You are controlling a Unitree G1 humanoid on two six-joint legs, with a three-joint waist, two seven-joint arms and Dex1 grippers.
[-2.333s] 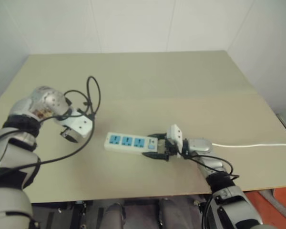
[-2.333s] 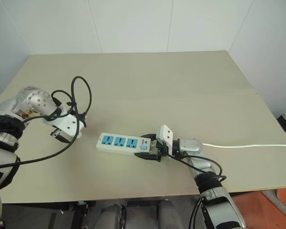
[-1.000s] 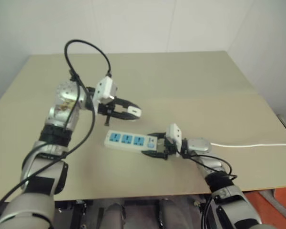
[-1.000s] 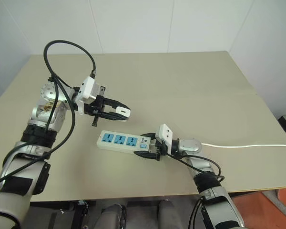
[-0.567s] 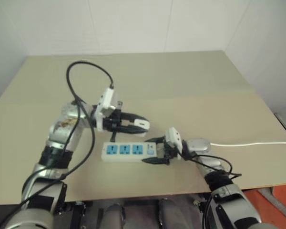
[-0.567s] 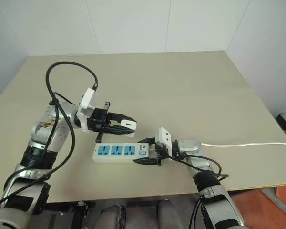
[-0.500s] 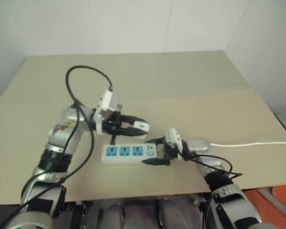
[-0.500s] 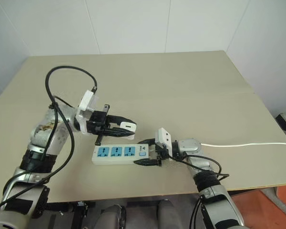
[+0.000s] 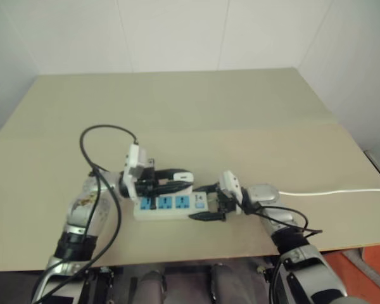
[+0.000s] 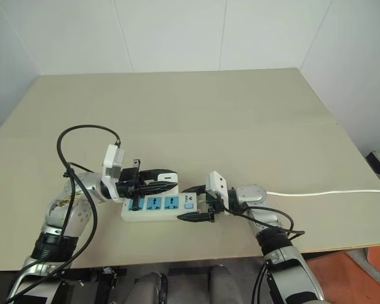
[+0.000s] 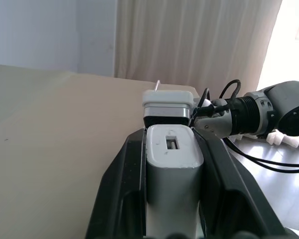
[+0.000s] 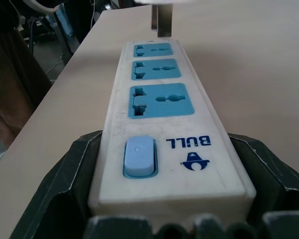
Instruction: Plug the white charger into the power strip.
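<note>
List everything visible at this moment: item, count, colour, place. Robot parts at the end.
table: one, beige, fills the scene, white walls behind.
power strip: one, white with three blue socket faces and a blue switch, flat on the table near its front edge, switch end between the right gripper's fingers.
cord: one, thin, white, runs along the table to its right edge.
charger: one, white, held just above the strip's sockets.
curtain: one, beige, in the background of the left wrist view.
left gripper: one, black fingers, shut on the charger, over the strip.
right gripper: one, black fingers, clasping the strip's switch end from both sides.
</note>
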